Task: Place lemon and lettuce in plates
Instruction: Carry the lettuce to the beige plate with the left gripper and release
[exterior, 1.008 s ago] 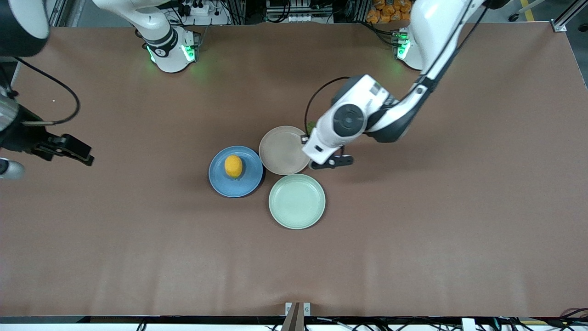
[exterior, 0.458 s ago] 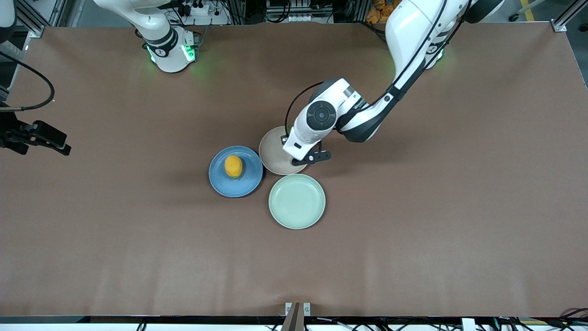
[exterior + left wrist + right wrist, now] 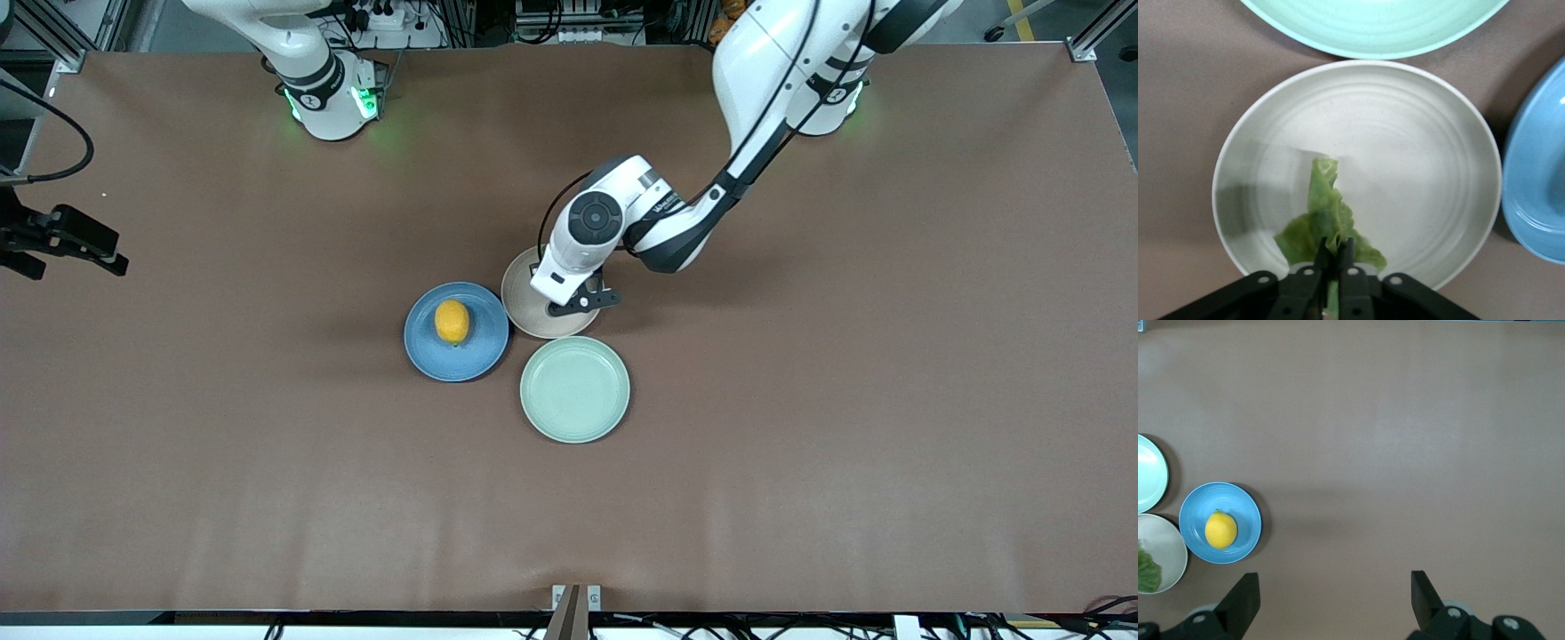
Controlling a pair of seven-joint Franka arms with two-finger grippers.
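Note:
The lemon point(image 3: 452, 321) lies on the blue plate point(image 3: 471, 356). My left gripper point(image 3: 580, 304) hangs over the beige plate point(image 3: 523, 309), shut on the lettuce. In the left wrist view the lettuce point(image 3: 1325, 210) dangles from the shut left gripper point(image 3: 1335, 252) just above the beige plate point(image 3: 1418, 153), near its rim. My right gripper point(image 3: 111, 260) is open and empty, up over the right arm's end of the table. The right wrist view shows the right gripper point(image 3: 1335, 600), the lemon point(image 3: 1221, 529), the blue plate point(image 3: 1245, 510) and the lettuce point(image 3: 1146, 572).
A pale mint-green plate point(image 3: 574, 388) with nothing on it sits nearer the front camera, touching the beige plate. It also shows in the left wrist view point(image 3: 1371, 27). The three plates cluster mid-table on brown tabletop point(image 3: 845, 400).
My left gripper has carried the lettuce from beside the beige plate to over it. My right gripper has drawn away toward the right arm's end of the table.

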